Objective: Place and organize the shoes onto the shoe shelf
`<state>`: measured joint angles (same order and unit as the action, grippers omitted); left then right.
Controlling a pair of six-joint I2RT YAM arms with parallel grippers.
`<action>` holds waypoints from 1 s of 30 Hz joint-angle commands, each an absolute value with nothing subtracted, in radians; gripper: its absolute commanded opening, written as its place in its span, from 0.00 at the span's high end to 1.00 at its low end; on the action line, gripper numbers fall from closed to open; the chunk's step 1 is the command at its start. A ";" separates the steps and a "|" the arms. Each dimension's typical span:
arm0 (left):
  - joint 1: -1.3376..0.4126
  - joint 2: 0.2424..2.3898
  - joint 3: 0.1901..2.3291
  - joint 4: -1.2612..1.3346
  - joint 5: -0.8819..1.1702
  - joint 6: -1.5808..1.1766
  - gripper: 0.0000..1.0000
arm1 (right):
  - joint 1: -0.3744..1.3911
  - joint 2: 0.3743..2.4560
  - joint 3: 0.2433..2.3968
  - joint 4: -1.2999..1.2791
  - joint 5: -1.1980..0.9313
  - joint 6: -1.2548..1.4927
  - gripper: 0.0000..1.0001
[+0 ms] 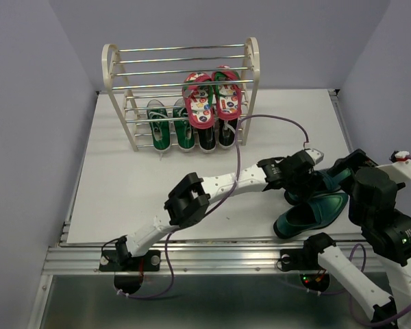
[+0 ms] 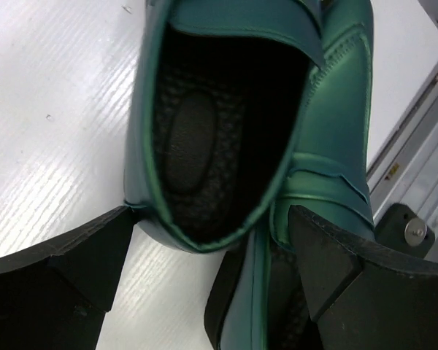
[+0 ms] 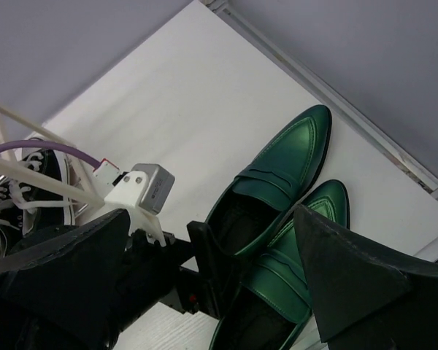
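Note:
The two dark teal loafers lie side by side at the table's front right, one nearer and one farther. My left gripper is open and its jaws straddle the heel of the farther loafer; the nearer loafer lies partly under it. My right gripper is open and empty, held above both loafers. The shoe shelf stands at the back. It holds the green sneakers, the black sneakers and the flip-flops.
The left arm stretches diagonally across the table to the loafers. The right arm stands close to their right. The table's metal front rail runs just beside the nearer loafer. The shelf's top bars carry nothing.

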<state>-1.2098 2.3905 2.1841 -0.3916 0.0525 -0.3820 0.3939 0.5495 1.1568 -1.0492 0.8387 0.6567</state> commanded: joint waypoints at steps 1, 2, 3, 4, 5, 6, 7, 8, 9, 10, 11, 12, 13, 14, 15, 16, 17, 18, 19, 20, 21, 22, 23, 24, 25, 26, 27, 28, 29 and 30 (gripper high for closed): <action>-1.184 2.381 2.258 -0.405 0.037 -0.477 0.01 | 0.396 0.548 1.161 -0.974 0.809 0.603 0.00; -1.177 2.375 2.243 -0.396 0.043 -0.489 0.01 | 0.396 0.551 1.160 -0.970 0.802 0.597 0.00; -1.170 2.365 2.223 -0.367 0.049 -0.500 0.01 | 0.396 0.555 1.155 -0.966 0.796 0.589 0.00; -1.166 2.358 2.205 -0.354 0.052 -0.506 0.01 | 0.396 0.560 1.154 -0.963 0.793 0.586 0.00; -1.160 2.341 2.177 -0.338 0.055 -0.511 0.01 | 0.396 0.567 1.146 -0.953 0.790 0.575 0.00; -1.160 2.333 2.168 -0.337 0.055 -0.514 0.01 | 0.396 0.571 1.143 -0.947 0.790 0.568 0.00; -1.158 2.326 2.158 -0.322 0.052 -0.514 0.01 | 0.396 0.574 1.140 -0.940 0.787 0.560 0.00; -1.158 2.304 2.132 -0.308 0.057 -0.512 0.01 | 0.396 0.578 1.138 -0.928 0.790 0.549 0.00; -1.157 2.295 2.120 -0.284 0.060 -0.520 0.01 | 0.396 0.580 1.137 -0.924 0.790 0.545 0.00; -1.157 2.287 2.112 -0.273 0.066 -0.522 0.01 | 0.396 0.580 1.135 -0.917 0.790 0.540 0.00; -1.157 2.283 2.109 -0.268 0.061 -0.523 0.01 | 0.396 0.580 1.132 -0.904 0.790 0.531 0.00; -1.157 2.287 2.118 -0.270 0.051 -0.526 0.01 | 0.396 0.578 1.129 -0.897 0.792 0.529 0.00; -1.157 2.295 2.132 -0.299 0.032 -0.543 0.01 | 0.396 0.575 1.126 -0.893 0.790 0.528 0.00; -1.154 2.312 2.153 -0.308 0.032 -0.545 0.01 | 0.396 0.574 1.121 -0.882 0.788 0.526 0.00; -1.151 2.316 2.155 -0.308 0.043 -0.546 0.01 | 0.396 0.571 1.120 -0.877 0.785 0.526 0.00; -1.147 2.318 2.148 -0.296 0.069 -0.554 0.01 | 0.396 0.563 1.111 -0.871 0.784 0.519 0.00; -1.147 2.315 2.141 -0.290 0.081 -0.555 0.01 | 0.396 0.560 1.106 -0.864 0.784 0.514 0.00; -1.147 2.309 2.135 -0.281 0.089 -0.557 0.01 | 0.396 0.557 1.104 -0.858 0.785 0.512 0.00; -1.147 2.301 2.125 -0.256 0.089 -0.557 0.01 | 0.396 0.555 1.103 -0.857 0.790 0.512 0.00; -1.147 2.281 2.099 -0.246 0.087 -0.558 0.01 | 0.396 0.555 1.100 -0.857 0.790 0.514 0.00; -1.147 2.273 2.086 -0.229 0.080 -0.560 0.01 | 0.396 0.557 1.100 -0.856 0.792 0.512 0.00; -1.146 2.269 2.082 -0.229 0.068 -0.563 0.01 | 0.396 0.557 1.098 -0.854 0.793 0.512 0.00; -1.143 2.266 2.077 -0.232 0.058 -0.568 0.01 | 0.396 0.558 1.097 -0.854 0.795 0.511 0.00; -1.137 2.264 2.071 -0.230 0.061 -0.572 0.02 | 0.396 0.558 1.094 -0.853 0.793 0.511 0.00; -1.134 2.257 2.051 -0.219 0.058 -0.580 0.03 | 0.396 0.558 1.092 -0.853 0.793 0.511 0.00; -1.131 2.250 2.043 -0.210 0.058 -0.584 0.03 | 0.396 0.558 1.089 -0.850 0.793 0.509 0.00; -1.129 2.250 2.040 -0.204 0.057 -0.586 0.03 | 0.396 0.558 1.086 -0.848 0.795 0.506 0.00; -1.126 2.258 2.042 -0.210 0.048 -0.587 0.03 | 0.396 0.560 1.083 -0.847 0.796 0.506 0.00; -1.124 2.264 2.058 -0.219 0.041 -0.588 0.03 | 0.396 0.560 1.083 -0.845 0.796 0.506 0.00; -1.124 2.273 2.071 -0.245 0.035 -0.589 0.03 | 0.396 0.561 1.081 -0.844 0.796 0.506 0.00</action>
